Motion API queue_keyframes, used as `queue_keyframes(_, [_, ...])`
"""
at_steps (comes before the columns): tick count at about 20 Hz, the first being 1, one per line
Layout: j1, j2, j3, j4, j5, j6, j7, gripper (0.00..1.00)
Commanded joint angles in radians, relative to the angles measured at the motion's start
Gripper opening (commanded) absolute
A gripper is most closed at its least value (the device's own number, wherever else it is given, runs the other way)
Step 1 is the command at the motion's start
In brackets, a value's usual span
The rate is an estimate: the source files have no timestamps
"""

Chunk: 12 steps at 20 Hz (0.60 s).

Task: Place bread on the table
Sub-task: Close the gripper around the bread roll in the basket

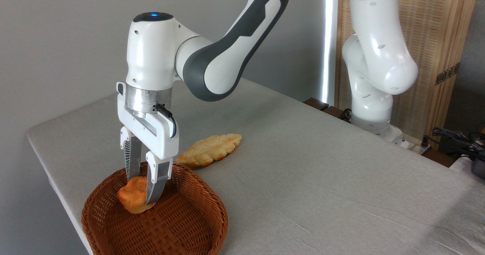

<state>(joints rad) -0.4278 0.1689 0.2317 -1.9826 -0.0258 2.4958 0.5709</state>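
Note:
The bread (130, 195), a small lumpy orange-golden bun, is inside the round brown wicker basket (189, 224) at the table's front left. My gripper (141, 188) points straight down into the basket, its two fingers on either side of the bun and open. Whether the bun rests on the basket floor or hangs just above it, I cannot tell. The light grey table (303, 179) stretches out to the right and behind.
A long pale-golden braided loaf (210, 150) lies on the table just behind the basket. The arm's white base (373, 107) stands at the table's back right. Cables and dark items (460, 141) sit beyond the right edge.

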Motion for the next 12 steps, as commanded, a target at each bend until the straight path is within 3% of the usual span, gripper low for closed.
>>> queue_keyframes(1, [-0.002, 0.004, 0.005, 0.001, 0.007, 0.02, 0.02, 0.68])
queue_keyframes(3, [0.0, 0.004, 0.005, 0.001, 0.007, 0.02, 0.02, 0.52])
queue_keyframes(4, [0.0, 0.004, 0.005, -0.001, 0.007, 0.02, 0.02, 0.49])
queue_keyframes(12, [0.001, 0.003, 0.005, 0.001, 0.007, 0.02, 0.02, 0.5])
